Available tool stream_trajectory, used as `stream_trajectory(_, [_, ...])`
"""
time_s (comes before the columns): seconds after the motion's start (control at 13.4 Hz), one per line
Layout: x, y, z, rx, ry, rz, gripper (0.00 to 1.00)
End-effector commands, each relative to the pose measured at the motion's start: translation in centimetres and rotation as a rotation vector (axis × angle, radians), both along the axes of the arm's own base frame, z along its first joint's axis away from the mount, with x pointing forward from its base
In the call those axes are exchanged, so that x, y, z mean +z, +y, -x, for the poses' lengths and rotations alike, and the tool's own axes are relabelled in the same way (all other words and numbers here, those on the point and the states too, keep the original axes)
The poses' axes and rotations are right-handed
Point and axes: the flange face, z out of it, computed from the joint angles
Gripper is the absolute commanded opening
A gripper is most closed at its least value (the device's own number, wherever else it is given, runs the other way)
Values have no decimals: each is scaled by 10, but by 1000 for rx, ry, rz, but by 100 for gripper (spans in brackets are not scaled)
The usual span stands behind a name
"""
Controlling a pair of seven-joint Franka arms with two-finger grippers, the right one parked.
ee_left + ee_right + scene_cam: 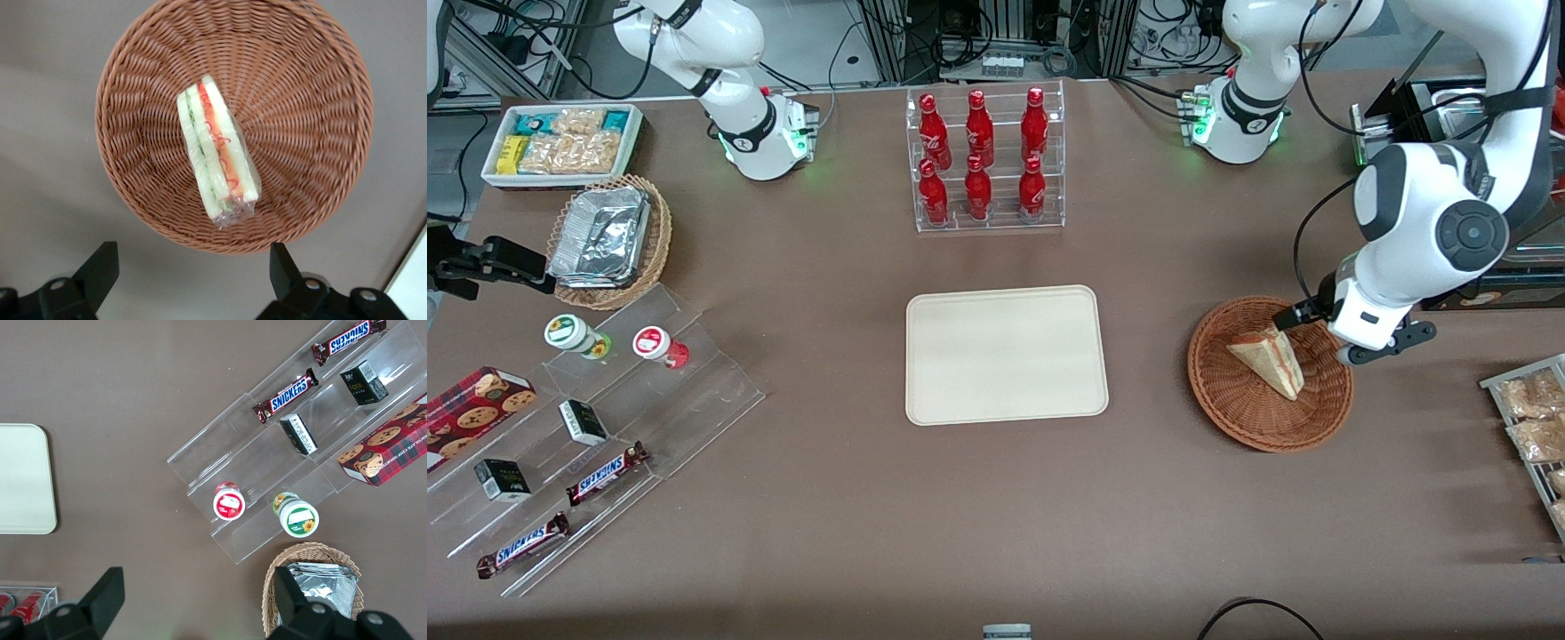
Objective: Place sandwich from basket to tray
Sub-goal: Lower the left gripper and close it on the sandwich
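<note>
1. The sandwich [1270,360] [215,153] lies in the round reddish-brown basket [1240,418] [303,113], a pale wedge resting on its side with the red, orange and green filling edge showing; a clear wrap covers it.
2. The gripper [1352,342] [190,263] hangs above the basket's rim, on the side toward the working arm's end of the table. Its two fingers [100,267] are spread wide apart and hold nothing — the sandwich is below them and not touched.
3. In the wrist view the sandwich sits near the middle of the basket floor, one tip close to the woven wall nearest the fingers, and the gap between the fingers is wider than the wedge is thick.
4. The basket stands on the brown table [996,533], well apart from the tray [1006,354] [23,480], which lies flat and bare at the middle of the table.
5. Farther from the front camera than the tray, a clear rack [985,160] holds six red bottles in two rows.
6. Toward the parked arm's end — a clear stepped stand [649,400] [267,493] carries two small lidded cups [660,346] [229,501], two dark little boxes and two Snickers bars [606,473] [287,395], with a box of cookies [476,404] [387,450] beside it.
7. Near that stand a lighter tan wicker basket holds foil containers [600,236] [320,583], and a white bin of snack packets [562,142] sits farther from the camera still.
8. A wire rack with bagged snacks [1534,418] is at the working arm's end, nearer the camera than the basket.
</note>
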Motion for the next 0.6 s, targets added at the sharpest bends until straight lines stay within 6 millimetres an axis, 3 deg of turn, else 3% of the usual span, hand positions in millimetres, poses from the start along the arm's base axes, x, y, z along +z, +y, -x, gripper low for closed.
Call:
stream_trajectory(0.0, [-10, -27, -3, 243, -40, -39, 100])
stream_trajectory(0.07, [-17, -34, -3, 257, -35, -44, 100])
stream_trajectory(0.52, [-23, -32, -6, 233, -51, -64, 100])
